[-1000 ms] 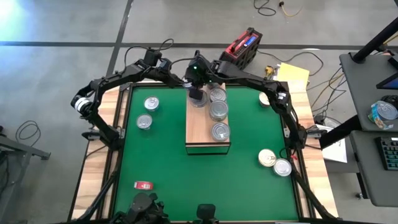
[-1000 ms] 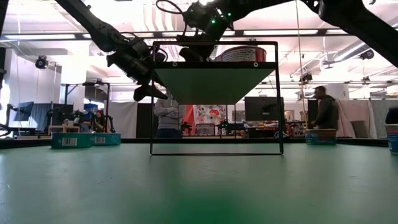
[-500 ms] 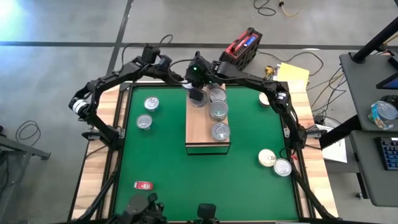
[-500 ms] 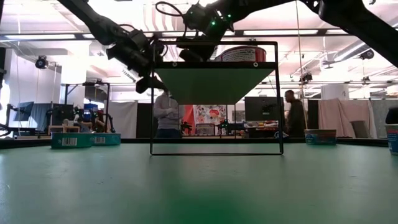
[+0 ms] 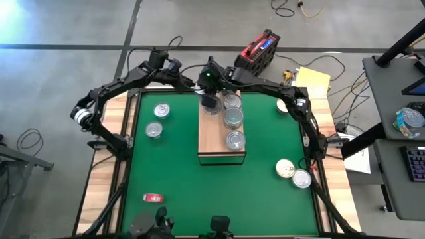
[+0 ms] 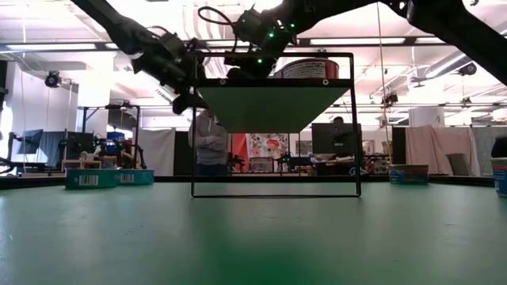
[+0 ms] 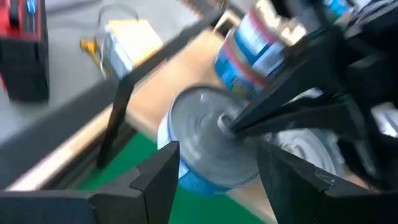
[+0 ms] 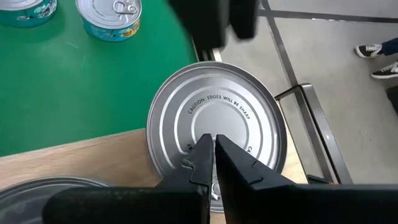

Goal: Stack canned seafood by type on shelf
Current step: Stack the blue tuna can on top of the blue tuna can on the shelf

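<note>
Tin w/ flat silver lid, blue-label side, sits at far left corner of long light-wood shelf w/ dark frame, beside several more silver tins. Right gripper fingers clenched, tips pressing its lid. Left gripper fingers released, raised clear of it. Loose tins on green counter; small red flat object near front.

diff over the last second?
Left gripper, open, rose up from the can at the shelf's far end. Right gripper stayed shut, tips pressed on that can's lid. Cans on shelf and mat unchanged.
</note>
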`<state>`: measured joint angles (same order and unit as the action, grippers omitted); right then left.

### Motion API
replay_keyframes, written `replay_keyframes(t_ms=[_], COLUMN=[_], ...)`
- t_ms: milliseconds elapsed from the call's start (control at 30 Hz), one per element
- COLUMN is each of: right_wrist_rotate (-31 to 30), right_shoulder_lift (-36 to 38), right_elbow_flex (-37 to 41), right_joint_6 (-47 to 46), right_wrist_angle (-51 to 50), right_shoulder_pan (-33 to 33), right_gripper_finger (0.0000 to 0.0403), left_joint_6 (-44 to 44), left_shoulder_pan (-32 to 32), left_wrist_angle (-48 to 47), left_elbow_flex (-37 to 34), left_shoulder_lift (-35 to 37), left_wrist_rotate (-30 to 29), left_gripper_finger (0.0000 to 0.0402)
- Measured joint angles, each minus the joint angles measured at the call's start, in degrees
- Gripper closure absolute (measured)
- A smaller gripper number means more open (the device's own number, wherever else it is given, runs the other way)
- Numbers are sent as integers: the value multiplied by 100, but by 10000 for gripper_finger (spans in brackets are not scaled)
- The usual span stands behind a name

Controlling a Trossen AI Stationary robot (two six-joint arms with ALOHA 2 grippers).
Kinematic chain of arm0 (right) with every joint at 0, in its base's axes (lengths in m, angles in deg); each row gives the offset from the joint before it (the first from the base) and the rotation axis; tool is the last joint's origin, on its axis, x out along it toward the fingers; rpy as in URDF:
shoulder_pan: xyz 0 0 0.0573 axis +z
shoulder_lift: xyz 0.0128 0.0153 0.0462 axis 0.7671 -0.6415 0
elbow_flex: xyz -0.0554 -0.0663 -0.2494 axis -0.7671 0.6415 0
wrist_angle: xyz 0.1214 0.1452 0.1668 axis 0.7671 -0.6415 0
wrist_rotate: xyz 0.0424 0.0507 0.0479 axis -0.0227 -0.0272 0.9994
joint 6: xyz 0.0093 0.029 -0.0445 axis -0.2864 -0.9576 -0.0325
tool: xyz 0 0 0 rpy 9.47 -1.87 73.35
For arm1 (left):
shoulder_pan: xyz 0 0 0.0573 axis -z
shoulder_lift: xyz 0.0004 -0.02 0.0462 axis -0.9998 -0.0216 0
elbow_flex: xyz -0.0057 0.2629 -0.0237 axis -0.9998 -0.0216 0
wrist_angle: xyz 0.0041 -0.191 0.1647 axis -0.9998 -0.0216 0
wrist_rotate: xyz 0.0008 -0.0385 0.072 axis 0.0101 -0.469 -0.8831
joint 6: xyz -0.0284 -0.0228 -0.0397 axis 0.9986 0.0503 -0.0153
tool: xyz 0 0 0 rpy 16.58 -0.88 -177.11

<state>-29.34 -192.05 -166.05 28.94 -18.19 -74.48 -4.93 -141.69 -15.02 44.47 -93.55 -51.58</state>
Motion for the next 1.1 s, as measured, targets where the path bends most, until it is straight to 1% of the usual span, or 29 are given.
replay_keyframes(t_ms=[133,267,400,500,633,900,1000,1100], right_wrist_rotate=[0,9,13,16,28,74,84,281], right_shoulder_lift=[6,6,6,6,6,6,6,4], right_elbow_flex=[16,20,22,22,22,22,22,22], right_joint_6=[31,50,71,80,97,95,99,88], right_wrist_angle=[20,83,86,83,83,83,84,91], right_shoulder_pan=[0,0,0,1,2,0,0,-2], right_gripper_finger=[390,390,390,390,390,391,391,391], left_joint_6=[-46,86,825,1586,1955,2107,2106,2109], left_shoulder_pan=[2,21,24,-12,-39,-44,-49,-52], left_wrist_angle=[521,1009,1949,2519,2590,2549,2520,2491], left_elbow_flex=[-328,-906,-1638,-1975,-2055,-1981,-1959,-1961], left_shoulder_lift=[477,959,1182,1175,1029,797,675,505], left_wrist_rotate=[54,58,60,60,12,63,191,171], left_gripper_finger=[203,203,203,203,203,202,192,176])
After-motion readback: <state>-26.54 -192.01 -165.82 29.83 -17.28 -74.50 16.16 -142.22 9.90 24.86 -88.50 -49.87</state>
